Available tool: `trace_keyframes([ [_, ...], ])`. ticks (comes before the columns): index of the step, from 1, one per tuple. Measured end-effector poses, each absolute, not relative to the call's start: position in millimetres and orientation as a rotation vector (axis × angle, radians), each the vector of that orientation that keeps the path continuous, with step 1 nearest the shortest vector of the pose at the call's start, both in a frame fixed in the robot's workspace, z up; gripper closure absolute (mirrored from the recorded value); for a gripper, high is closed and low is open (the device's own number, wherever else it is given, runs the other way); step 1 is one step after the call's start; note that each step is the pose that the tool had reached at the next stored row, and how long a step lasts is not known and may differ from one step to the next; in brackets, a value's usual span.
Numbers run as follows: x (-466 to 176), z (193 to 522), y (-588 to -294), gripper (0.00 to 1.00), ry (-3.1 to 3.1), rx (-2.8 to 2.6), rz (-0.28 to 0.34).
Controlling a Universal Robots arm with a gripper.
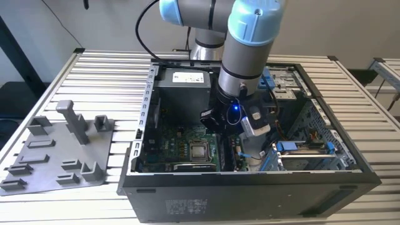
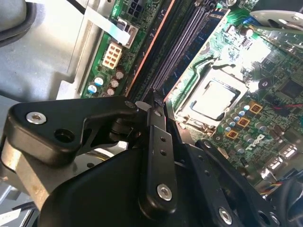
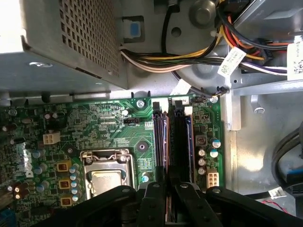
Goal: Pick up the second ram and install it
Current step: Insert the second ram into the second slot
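First wrist view: thin dark second ram (image 3: 165, 142) edge-on between end effector (image 3: 166, 189) fingers.

In the second wrist view you see the black gripper (image 2: 158, 111) low over the green motherboard (image 2: 279, 90), its two fingers (image 2: 156, 137) drawn close together on the thin edge of the second ram (image 2: 160, 105). The stick sits right at the long dark memory slots (image 2: 177, 52). Just beside them lies the CPU socket (image 2: 213, 101) with its metal frame, and a white power connector (image 2: 112, 55) sits on the slots' other side.
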State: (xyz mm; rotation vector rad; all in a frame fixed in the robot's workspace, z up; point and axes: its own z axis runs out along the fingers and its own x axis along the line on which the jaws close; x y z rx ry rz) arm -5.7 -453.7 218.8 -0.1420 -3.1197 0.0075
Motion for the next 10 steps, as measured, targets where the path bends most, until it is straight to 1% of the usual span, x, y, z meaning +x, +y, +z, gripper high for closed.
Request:
trace_keyframes([
  [10,-4.2,218.8,-453.7,0.86,-3.121,-0.097,0.012],
])
